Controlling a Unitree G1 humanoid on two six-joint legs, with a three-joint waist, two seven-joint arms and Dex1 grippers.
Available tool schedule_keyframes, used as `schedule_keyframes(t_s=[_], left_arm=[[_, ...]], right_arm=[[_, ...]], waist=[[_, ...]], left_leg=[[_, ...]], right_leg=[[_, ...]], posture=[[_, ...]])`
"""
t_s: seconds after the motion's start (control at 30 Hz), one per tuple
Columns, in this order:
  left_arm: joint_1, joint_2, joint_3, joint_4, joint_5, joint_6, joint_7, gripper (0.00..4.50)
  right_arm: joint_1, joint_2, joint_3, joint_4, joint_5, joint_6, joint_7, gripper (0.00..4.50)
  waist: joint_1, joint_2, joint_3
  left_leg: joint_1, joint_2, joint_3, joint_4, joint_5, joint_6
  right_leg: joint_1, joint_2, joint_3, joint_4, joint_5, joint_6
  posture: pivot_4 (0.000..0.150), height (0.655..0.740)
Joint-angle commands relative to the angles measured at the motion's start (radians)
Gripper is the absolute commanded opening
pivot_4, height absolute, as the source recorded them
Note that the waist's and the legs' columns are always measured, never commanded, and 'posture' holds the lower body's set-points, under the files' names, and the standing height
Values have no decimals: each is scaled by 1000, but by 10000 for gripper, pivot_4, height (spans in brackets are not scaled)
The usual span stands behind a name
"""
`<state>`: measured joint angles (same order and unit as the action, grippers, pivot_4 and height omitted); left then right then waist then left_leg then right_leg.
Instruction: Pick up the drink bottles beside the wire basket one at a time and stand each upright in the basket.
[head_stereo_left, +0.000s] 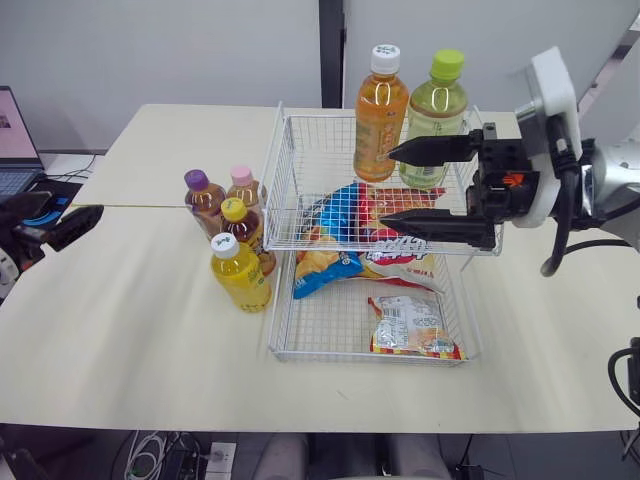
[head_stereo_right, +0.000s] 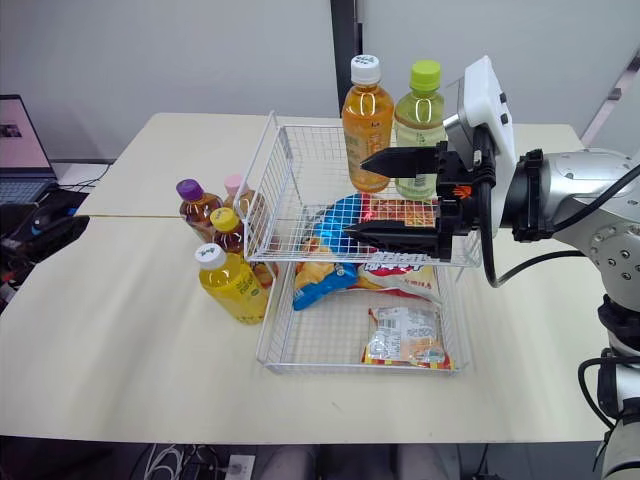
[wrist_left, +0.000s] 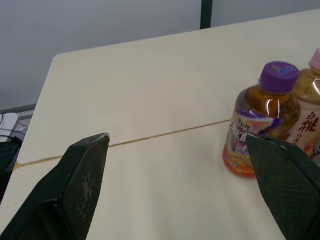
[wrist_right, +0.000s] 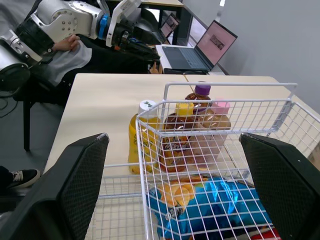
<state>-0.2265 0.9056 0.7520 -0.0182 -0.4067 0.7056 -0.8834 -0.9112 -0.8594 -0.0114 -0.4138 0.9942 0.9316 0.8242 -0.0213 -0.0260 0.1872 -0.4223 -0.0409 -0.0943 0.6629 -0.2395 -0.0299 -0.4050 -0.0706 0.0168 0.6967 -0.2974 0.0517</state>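
Four small bottles stand together left of the wire basket (head_stereo_left: 283, 180): purple-capped (head_stereo_left: 203, 200), pink-capped (head_stereo_left: 243, 185), yellow-capped (head_stereo_left: 243, 228) and a white-capped yellow drink (head_stereo_left: 240, 272). At the basket's far end stand an orange bottle (head_stereo_left: 381, 112) and a green bottle (head_stereo_left: 436, 120), both upright. My right gripper (head_stereo_left: 386, 184) hovers open over the basket's middle, holding nothing, its fingertips pointing toward the small bottles. My left gripper (wrist_left: 176, 136) is open and empty over the table's left edge, with the purple-capped bottle (wrist_left: 260, 120) well to the right of its fingertips.
Snack bags (head_stereo_left: 350, 235) and a small packet (head_stereo_left: 410, 325) lie inside the basket. A laptop (head_stereo_left: 12, 140) and cables sit off the table's left side. Bare tabletop (head_stereo_left: 130, 330) stretches in front of the bottles.
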Motion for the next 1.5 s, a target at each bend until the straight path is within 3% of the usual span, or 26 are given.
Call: schedule_keyframes(t_s=[0.03, 0.27, 0.67, 1.17, 1.3, 1.5], left_arm=[[32, -42, -14, -91, -61, -30, 5, 44917], [-88, -101, -137, -93, -108, -48, 93, 44917], [-353, -170, -364, 126, -12, -171, 219, 44917], [-397, -179, -439, 206, 15, -221, 227, 44917], [-398, -183, -453, 215, 15, -213, 215, 35893], [-395, -186, -469, 222, 18, -220, 212, 16226]], right_arm=[[-25, 4, -6, -14, -23, 6, -8, 45000], [-12, 20, 9, -45, -50, 8, 9, 45000], [-14, 25, 1, -72, -40, 29, 10, 45000], [6, 13, -33, -91, -12, 42, 5, 45000], [8, 14, -37, -93, -14, 42, 5, 45000], [12, 11, -44, -94, -18, 39, 8, 45000]], waist=[[3, 0, 0], [4, 0, 0], [-10, 0, 0], [-10, 0, 0], [-10, 0, 0], [-10, 0, 0]], left_leg=[[0, 0, 0, 0, 0, 0], [0, 0, -1, 0, 0, 0], [0, 0, 1, 0, 0, 0], [0, 0, 1, 0, 0, 0], [0, 0, 1, 0, 0, 0], [0, 0, 1, 0, 0, 0]], right_leg=[[0, 0, 0, 0, 0, 0], [0, 1, -2, 1, 0, 0], [0, 3, -2, 1, 0, 0], [0, 3, -2, 1, 0, 0], [0, 3, -2, 1, 0, 0], [0, 3, -1, 1, 0, 0]], posture=[[1500, 7400], [1500, 7400], [1500, 7400], [1500, 7400], [1500, 7400], [1500, 7400]])
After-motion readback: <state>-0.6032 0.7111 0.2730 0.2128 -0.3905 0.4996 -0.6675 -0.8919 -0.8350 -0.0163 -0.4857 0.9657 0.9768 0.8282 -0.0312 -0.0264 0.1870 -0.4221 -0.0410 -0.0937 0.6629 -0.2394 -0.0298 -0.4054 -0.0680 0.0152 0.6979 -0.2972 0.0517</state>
